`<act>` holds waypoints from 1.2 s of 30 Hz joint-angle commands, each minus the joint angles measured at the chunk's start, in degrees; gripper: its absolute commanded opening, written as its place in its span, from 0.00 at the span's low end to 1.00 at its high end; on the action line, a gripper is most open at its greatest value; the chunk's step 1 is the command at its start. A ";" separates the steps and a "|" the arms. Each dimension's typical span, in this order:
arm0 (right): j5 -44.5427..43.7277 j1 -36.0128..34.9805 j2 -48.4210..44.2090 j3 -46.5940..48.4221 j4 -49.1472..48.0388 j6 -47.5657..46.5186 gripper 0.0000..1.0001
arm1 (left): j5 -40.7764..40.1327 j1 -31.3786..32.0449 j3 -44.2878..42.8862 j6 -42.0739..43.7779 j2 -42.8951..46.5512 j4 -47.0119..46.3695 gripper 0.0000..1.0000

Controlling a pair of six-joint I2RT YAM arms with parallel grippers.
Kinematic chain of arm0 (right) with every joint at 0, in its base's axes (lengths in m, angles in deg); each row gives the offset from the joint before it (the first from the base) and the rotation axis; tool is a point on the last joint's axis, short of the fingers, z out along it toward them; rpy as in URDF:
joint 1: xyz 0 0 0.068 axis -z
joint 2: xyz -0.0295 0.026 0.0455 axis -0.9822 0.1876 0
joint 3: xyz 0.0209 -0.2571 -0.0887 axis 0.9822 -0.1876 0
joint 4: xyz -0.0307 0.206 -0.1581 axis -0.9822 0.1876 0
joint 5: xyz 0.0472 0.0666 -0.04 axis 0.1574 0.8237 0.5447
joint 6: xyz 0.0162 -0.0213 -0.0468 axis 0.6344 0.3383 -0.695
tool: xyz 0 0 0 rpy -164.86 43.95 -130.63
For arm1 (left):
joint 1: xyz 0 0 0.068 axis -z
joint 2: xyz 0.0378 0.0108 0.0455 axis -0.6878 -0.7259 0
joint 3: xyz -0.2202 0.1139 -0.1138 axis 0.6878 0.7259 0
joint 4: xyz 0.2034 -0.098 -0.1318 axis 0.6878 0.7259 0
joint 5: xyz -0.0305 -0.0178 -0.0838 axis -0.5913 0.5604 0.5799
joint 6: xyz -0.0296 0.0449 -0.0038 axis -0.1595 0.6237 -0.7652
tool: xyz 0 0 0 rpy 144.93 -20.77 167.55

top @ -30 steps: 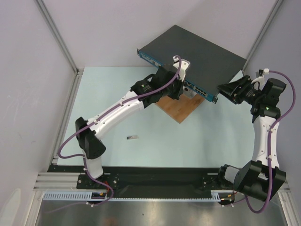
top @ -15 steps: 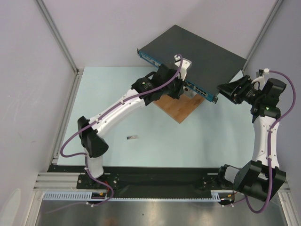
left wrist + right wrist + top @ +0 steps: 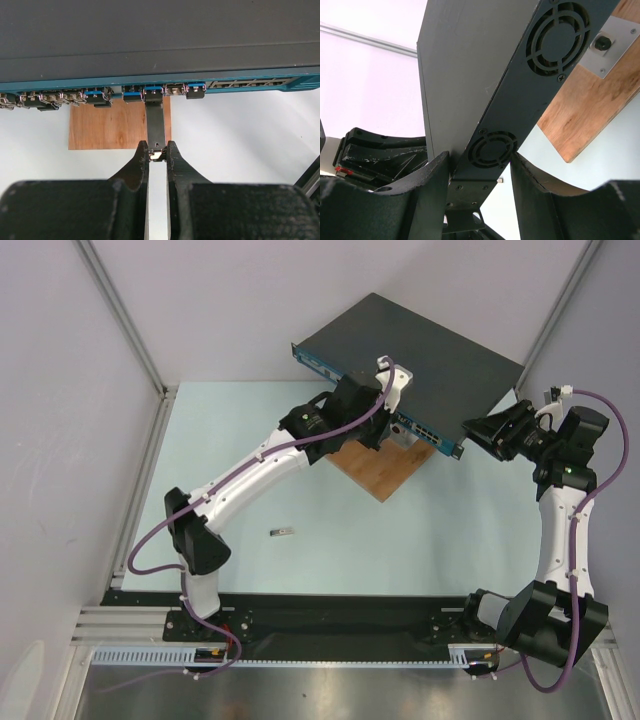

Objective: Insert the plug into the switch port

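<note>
The switch (image 3: 430,345) is a flat dark grey box at the back, raised above a wooden board (image 3: 380,468). Its blue front face (image 3: 250,84) carries a row of small ports. My left gripper (image 3: 157,152) is shut on the rear end of the plug (image 3: 155,125), a slim dark module. The plug's front end sits in a port in the middle of the row. In the top view the left gripper (image 3: 385,415) is at the front face. My right gripper (image 3: 480,165) clamps the switch's (image 3: 470,60) side end with the round fan vents, seen in the top view at its right corner (image 3: 480,432).
A small metal piece (image 3: 284,532) lies on the pale table left of centre. The board (image 3: 115,125) shows under the switch in the left wrist view. Grey walls and frame rails close the cell at back, left and right.
My left gripper has stayed at the switch face with the plug. The right arm and the switch have not visibly moved.
</note>
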 commanded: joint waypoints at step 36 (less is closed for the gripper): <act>1.82 -3.68 2.72 0.32 -4.49 -2.13 0.55 | -4.55 1.12 11.65 -1.13 7.42 -25.67 0.00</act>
